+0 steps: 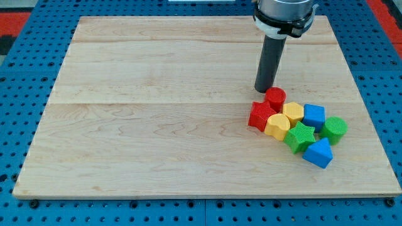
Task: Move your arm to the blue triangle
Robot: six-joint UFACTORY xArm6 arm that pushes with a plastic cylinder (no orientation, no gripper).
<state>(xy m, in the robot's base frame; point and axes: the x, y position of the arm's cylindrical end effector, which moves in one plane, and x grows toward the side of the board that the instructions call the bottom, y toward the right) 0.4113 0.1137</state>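
So your tool, a plain rod with nothing to open or shut, has my tip beside the red cylinder. Your blue triangle sits across the pile, not yet reached.

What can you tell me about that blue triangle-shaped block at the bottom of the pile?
The blue triangle is a small wedge-shaped block, bright blue with a finely ribbed surface that looks like printed plastic. It rests on the wooden board at the cluster's lower right, nearest the view's bottom. The green star presses against its upper left side. My tip is well above it, beside the red cylinder, not touching it.
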